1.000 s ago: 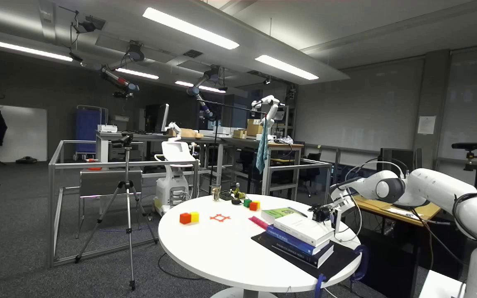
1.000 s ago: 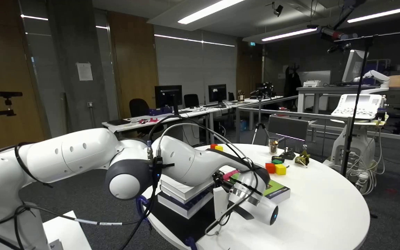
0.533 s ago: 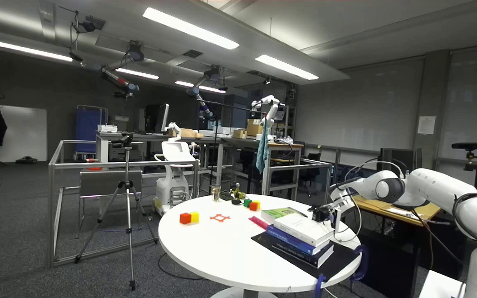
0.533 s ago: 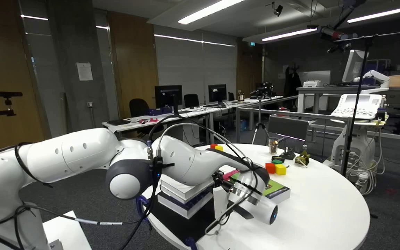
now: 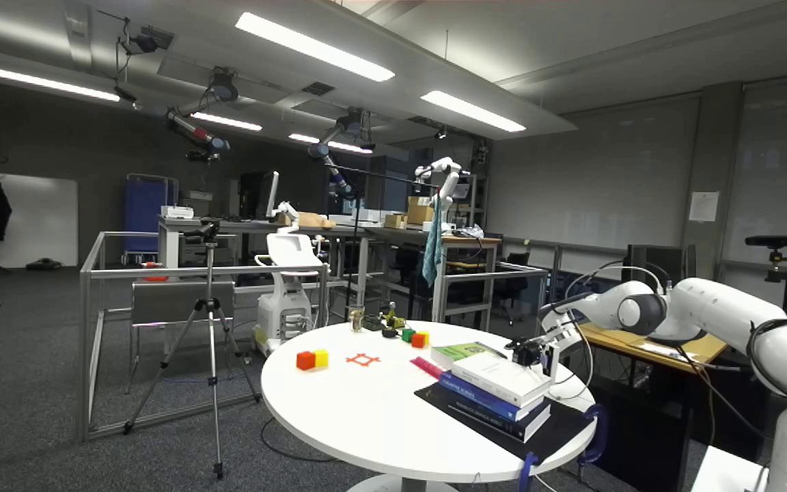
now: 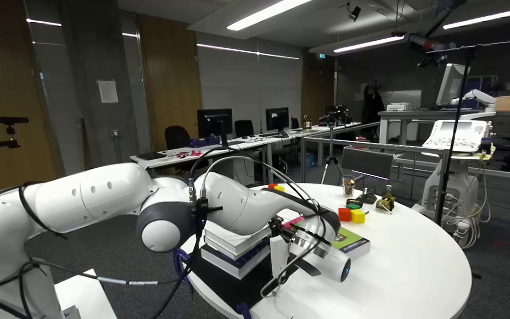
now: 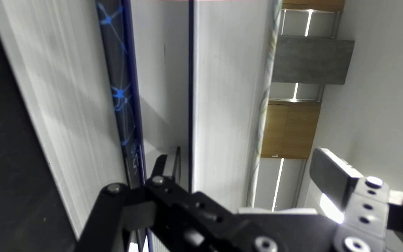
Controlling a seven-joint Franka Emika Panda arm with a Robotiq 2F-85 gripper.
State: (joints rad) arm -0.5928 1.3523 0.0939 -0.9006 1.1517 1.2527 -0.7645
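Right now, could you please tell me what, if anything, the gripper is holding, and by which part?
Nothing is held: the gripper stands open beside the white book, its upper jaw clear of the cover.

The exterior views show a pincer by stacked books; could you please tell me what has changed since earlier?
The pincer has edged slightly toward the book stack; it stands open, gripping nothing. The book stack, coloured cubes and round table look unchanged.

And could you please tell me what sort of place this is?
Most likely a robotics research lab: besides the white arm at the round table, more robot arms hang overhead, and a console resembling medical imaging equipment stands in the background.
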